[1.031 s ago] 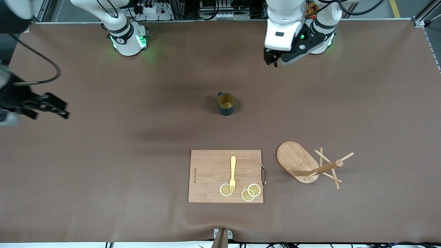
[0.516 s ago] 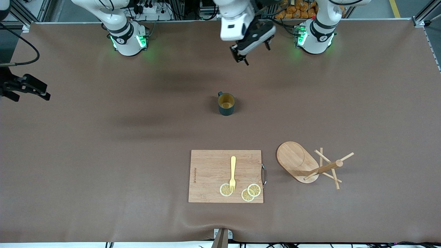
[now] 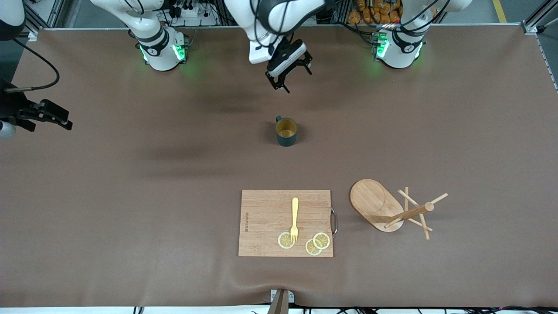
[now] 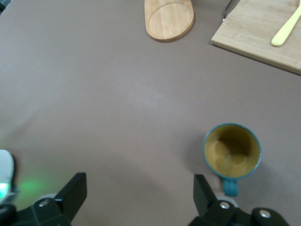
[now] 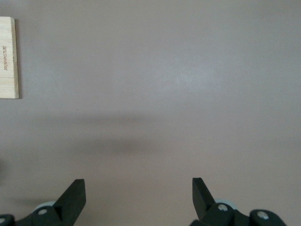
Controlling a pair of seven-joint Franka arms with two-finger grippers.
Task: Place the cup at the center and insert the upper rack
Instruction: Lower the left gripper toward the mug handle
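The dark teal cup (image 3: 286,131) stands upright mid-table, its tan inside showing; it also shows in the left wrist view (image 4: 232,150). The wooden upper rack (image 3: 377,205) stands upright near the cutting board, toward the left arm's end; only its oval base shows in the left wrist view (image 4: 169,19). My left gripper (image 3: 290,78) is open and empty in the air, over bare table between the arm bases and the cup (image 4: 139,188). My right gripper (image 3: 61,118) is open and empty at the right arm's end of the table (image 5: 138,193).
A rectangular wooden cutting board (image 3: 266,209) lies nearer to the front camera than the cup, with a yellow fork (image 3: 294,218) and lemon slices (image 3: 316,244) on it. Its edge shows in the right wrist view (image 5: 8,56). Brown cloth covers the table.
My left gripper has swung from beside its own base toward the table's middle, closer to the cup. My right gripper shifted slightly at its end of the table.
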